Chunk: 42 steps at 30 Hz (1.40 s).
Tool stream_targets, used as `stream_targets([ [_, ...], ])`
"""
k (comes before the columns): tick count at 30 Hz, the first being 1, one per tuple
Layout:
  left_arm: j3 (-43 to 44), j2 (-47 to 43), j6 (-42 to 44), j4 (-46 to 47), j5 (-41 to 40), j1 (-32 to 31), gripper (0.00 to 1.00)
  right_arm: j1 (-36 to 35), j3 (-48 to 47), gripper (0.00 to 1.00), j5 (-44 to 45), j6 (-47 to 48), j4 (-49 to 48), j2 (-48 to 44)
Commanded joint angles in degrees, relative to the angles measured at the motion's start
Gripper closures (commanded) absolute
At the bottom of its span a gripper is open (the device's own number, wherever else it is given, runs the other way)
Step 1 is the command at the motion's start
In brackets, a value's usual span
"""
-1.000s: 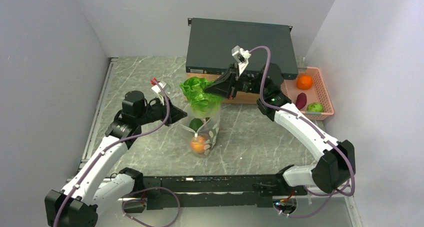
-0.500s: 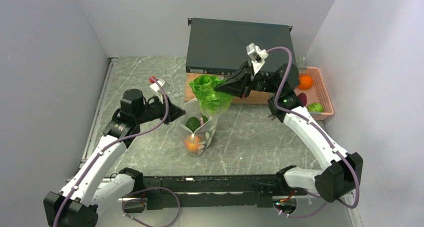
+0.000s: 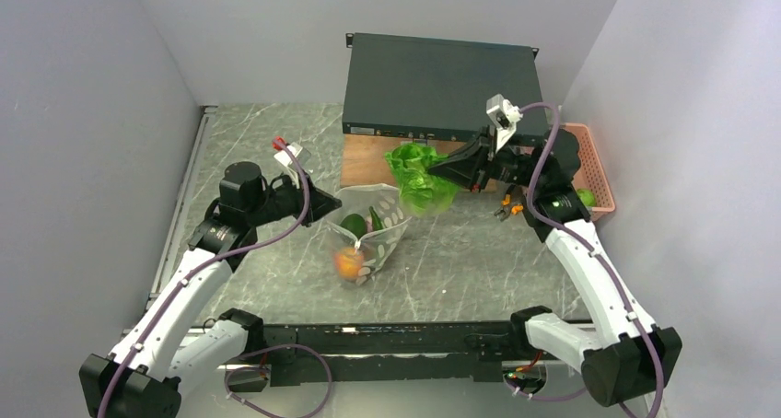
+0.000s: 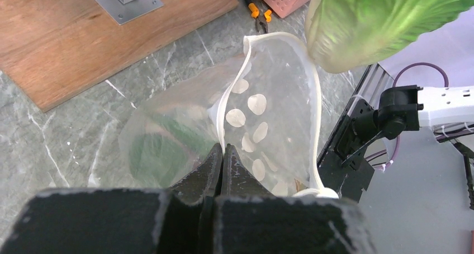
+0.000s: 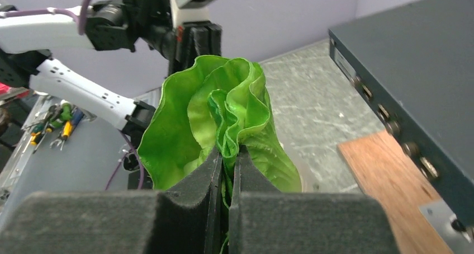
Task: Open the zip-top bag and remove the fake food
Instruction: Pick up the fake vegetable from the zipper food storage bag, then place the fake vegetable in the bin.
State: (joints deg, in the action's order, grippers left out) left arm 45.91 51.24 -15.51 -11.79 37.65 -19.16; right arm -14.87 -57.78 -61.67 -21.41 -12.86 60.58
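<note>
Removal step: holding lettuce (image 3: pixel 410 165) pinched in right hand (image 3: pixel 434 172), centre frame, with left hand (image 3: pixel 333 212) pinching zip-top bag (image 3: pixel 373 238) rim. Next probably needs carrying right to basket (image 3: pixel 599 174), then unclamping.

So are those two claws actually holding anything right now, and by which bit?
The right gripper pinches the lettuce by a fold of its leaves. The left gripper pinches the zip-top bag by its white rim.
</note>
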Motion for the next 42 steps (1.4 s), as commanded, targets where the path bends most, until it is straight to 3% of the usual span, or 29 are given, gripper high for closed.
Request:
stream_targets([
  [1,0.9,-0.9,0.7,4.1,0.0,0.4,1.00,3.7,2.1,1.00,2.5,4.3,7.4,-3.8],
  [14,-1.1,-1.2,0.7,7.3,-0.4,1.6,1.00,15.9,9.3,1.00,5.6,7.9,18.1,-10.8],
  [29,-2.6,-1.0,1.3,8.9,0.3,3.3,1.00,32.8,17.9,1.00,8.2,4.7,24.3,-12.9],
  [42,-4.0,-0.7,1.4,10.3,2.3,5.5,1.00,40.5,19.1,1.00,19.3,-1.9,25.1,-11.4],
])
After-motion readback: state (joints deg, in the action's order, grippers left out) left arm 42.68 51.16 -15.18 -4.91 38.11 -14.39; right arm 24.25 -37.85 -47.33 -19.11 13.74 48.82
